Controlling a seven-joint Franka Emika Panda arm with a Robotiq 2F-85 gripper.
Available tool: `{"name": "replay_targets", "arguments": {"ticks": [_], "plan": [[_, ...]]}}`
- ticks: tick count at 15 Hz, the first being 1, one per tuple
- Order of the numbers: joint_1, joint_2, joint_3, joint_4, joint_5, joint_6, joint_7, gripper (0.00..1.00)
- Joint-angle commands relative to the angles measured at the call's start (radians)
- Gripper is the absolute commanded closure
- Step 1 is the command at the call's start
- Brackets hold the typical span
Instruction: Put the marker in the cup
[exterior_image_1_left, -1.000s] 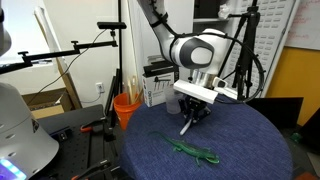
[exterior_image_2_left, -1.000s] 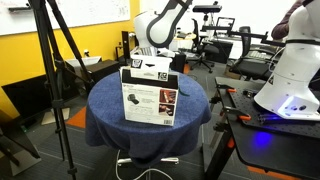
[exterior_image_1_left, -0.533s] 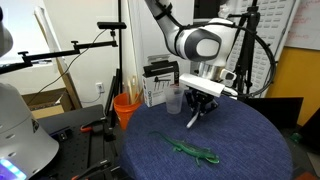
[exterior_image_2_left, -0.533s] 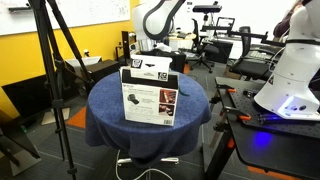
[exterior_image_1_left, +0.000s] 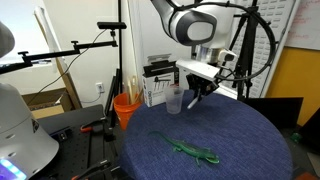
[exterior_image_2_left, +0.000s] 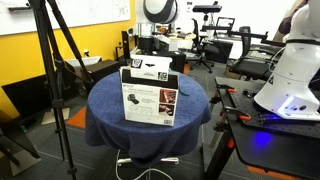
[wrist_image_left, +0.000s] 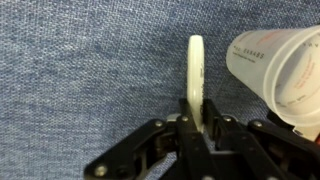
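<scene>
My gripper (wrist_image_left: 195, 122) is shut on the marker (wrist_image_left: 196, 75), a slim white stick that points away from the jaws in the wrist view. In an exterior view the gripper (exterior_image_1_left: 198, 92) holds the marker (exterior_image_1_left: 192, 101) tilted, raised above the blue tablecloth, just beside the clear plastic cup (exterior_image_1_left: 173, 100). The cup (wrist_image_left: 280, 70) shows at the right of the wrist view, close to the marker but apart from it. The marker's blue end is hidden. In the other exterior view only the arm (exterior_image_2_left: 156, 14) shows, behind a box.
A green toy lizard (exterior_image_1_left: 194, 152) lies on the round blue table (exterior_image_1_left: 250, 140). An orange bucket (exterior_image_1_left: 126, 108) stands beyond the table's edge. A black-and-white box (exterior_image_2_left: 149, 95) stands on the table. Tripods (exterior_image_2_left: 52, 60) and my own base surround it.
My gripper has risen from the tablecloth with the marker in it and moved up beside the cup. The cup and lizard have not moved.
</scene>
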Motion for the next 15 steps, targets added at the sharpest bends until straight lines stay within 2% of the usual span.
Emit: {"name": "replay_targets", "arguments": {"ticks": [1,8,15], "plan": [[-0.013,-0.117,0.049,-0.124,0.078,0.124,-0.022,0.95],[-0.011,-0.257,0.154,-0.303,0.198,0.446,-0.045,0.95],[-0.029,-0.320,0.259,-0.415,0.333,0.576,-0.067,0.95]]}}
